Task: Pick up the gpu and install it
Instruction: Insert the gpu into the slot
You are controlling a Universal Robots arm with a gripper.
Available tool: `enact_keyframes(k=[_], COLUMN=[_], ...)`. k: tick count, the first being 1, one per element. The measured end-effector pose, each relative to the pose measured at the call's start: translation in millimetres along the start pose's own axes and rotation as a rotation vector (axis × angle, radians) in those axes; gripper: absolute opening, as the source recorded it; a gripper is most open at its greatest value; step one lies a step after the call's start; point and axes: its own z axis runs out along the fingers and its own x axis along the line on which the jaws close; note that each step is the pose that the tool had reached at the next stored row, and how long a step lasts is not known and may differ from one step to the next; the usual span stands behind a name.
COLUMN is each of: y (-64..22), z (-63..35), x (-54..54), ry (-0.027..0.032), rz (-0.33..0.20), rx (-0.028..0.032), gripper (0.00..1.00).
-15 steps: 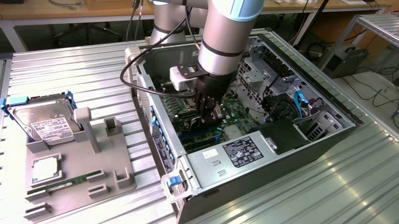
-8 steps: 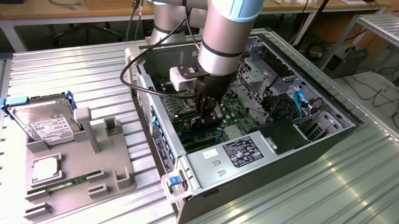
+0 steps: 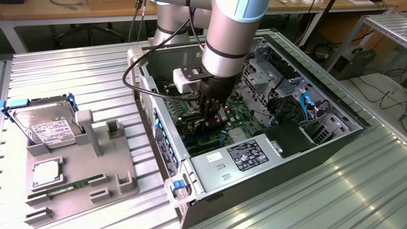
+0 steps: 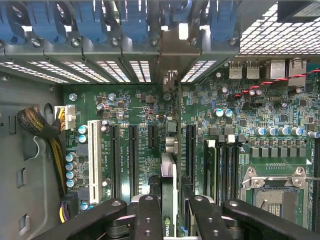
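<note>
My gripper (image 3: 213, 117) reaches down into the open computer case (image 3: 159, 124), over the green motherboard (image 3: 239, 112). It is shut on the gpu (image 3: 205, 126), a thin black card held upright. In the wrist view the gpu (image 4: 168, 200) shows edge-on between my two black fingers (image 4: 147, 215), and my gripper (image 4: 170, 212) sits astride it. The card lines up with a long black slot (image 4: 190, 150) area on the motherboard (image 4: 250, 120), and its far end points at the rear bracket openings (image 4: 170, 77). Whether the card's edge sits in a slot is hidden.
On the exterior view's left, a grey fixture (image 3: 111, 179) holds a silver hard drive (image 3: 45, 126), a green memory stick (image 3: 66, 183) and a square chip (image 3: 45, 172). The power supply (image 3: 245, 155) fills the case's near corner. A white slot (image 4: 93, 152), cable bundle (image 4: 42, 130) and processor socket (image 4: 272, 192) flank the card.
</note>
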Motion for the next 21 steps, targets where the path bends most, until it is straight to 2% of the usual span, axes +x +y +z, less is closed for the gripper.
enact_keyframes(k=[5,6,9,12,13,15,16,17,18,19,21], y=[0.0,0.0,0.1,0.4,0.8,1.4,1.9,2.7,4.5,6.0,9.8], z=[0.4,0.0,-1.9,-13.1,-22.9,-35.1,-37.5,-37.8,-37.8,-37.7,-36.5], x=[-0.1,0.0,0.0,-0.4,-1.4,-3.3,-4.7,-6.3,-8.4,-9.5,-10.5], ry=[-0.0009,-0.0001,0.0002,0.0,-0.0001,0.0001,-0.0001,-0.0002,0.0002,0.0003,0.0004], rz=[0.0,0.0,0.0,0.0,0.0,0.0,0.0,0.0,-0.001,-0.001,-0.001], rx=[0.0004,0.0,-0.0001,0.0,0.0001,0.0,0.0,0.0001,0.0003,0.0007,0.0024], gripper=[0.27,0.34,0.34,0.34,0.34,0.34,0.34,0.32,0.25,0.25,0.13])
